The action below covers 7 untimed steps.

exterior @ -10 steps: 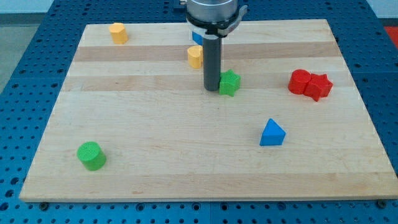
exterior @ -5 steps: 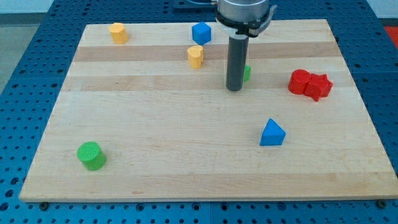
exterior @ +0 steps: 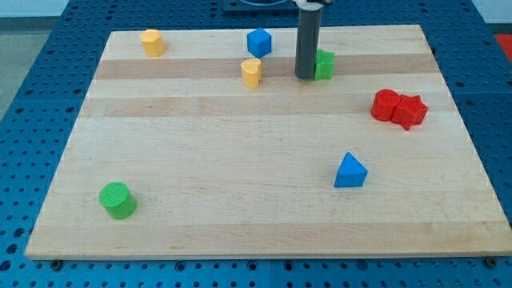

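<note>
My dark rod comes down near the view's top centre, and my tip [exterior: 305, 76] rests on the wooden board [exterior: 240, 152]. It touches the left side of a green star-like block [exterior: 324, 65], which the rod partly hides. To the left of the tip lie a yellow cylinder-like block [exterior: 251, 72] and, above that, a blue cube [exterior: 258, 42].
A yellow block [exterior: 152, 42] sits at the top left. Two red blocks [exterior: 398, 107] touch each other at the right. A blue triangular block [exterior: 350, 171] lies at lower right, and a green cylinder [exterior: 117, 199] at lower left.
The rod has moved toward the view's top right, from the board's middle. The green star block has been pushed up and right with it. The blue cube, formerly partly hidden, now shows fully.
</note>
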Tool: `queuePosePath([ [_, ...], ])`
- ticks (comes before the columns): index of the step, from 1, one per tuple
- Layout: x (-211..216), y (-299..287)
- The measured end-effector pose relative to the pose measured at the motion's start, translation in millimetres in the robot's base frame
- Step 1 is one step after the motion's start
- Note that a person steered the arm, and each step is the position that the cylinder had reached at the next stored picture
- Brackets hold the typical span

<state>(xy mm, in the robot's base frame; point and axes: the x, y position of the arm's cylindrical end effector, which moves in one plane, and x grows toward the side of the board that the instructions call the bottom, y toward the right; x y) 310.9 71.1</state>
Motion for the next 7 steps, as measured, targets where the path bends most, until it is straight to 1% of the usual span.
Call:
queuePosePath([
  [1,-5,26],
  [4,-48,102],
  [5,-53,104],
  [6,-52,104],
  [7,-19,104],
])
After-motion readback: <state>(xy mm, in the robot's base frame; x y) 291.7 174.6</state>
